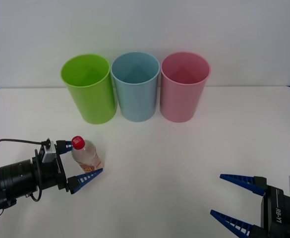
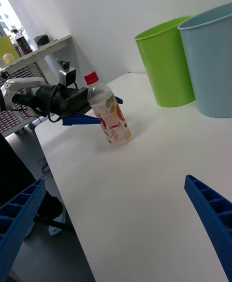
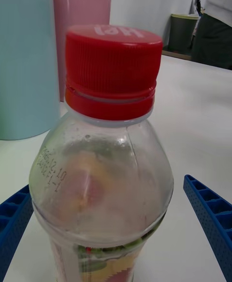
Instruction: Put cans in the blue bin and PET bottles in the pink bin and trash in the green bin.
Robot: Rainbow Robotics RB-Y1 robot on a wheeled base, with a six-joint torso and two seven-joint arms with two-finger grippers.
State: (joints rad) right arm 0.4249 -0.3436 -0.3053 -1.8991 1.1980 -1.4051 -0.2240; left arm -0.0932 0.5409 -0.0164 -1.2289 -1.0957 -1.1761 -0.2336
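Currently: PET bottle (image 1: pixel 86 154) upright on white table (image 1: pixel 184 163), lower left of front frame, red cap (image 1: pixel 78 142) on. Sits between spread blue fingers (image 1: pixel 87 178) of left gripper (image 1: pixel 80 162); contact with either finger possibly none, hard to judge. Green bin (image 1: pixel 87 89), blue bin (image 1: pixel 135 87), pink bin (image 1: pixel 183 87) in a row, upper centre, touching or nearly so. Right gripper (image 1: pixel 229 196) lower right, fingers wide apart, well clear of bottle.

Clear glossy plastic bottle (image 3: pixel 101 200) with ribbed red plastic cap (image 3: pixel 112 69) between the ribbed blue left gripper (image 1: pixel 78 163) fingers; beyond it, smooth plastic green bin (image 1: pixel 87 89), blue bin (image 1: pixel 136 87), pink bin (image 1: pixel 183 87); matt white table (image 1: pixel 184 158).
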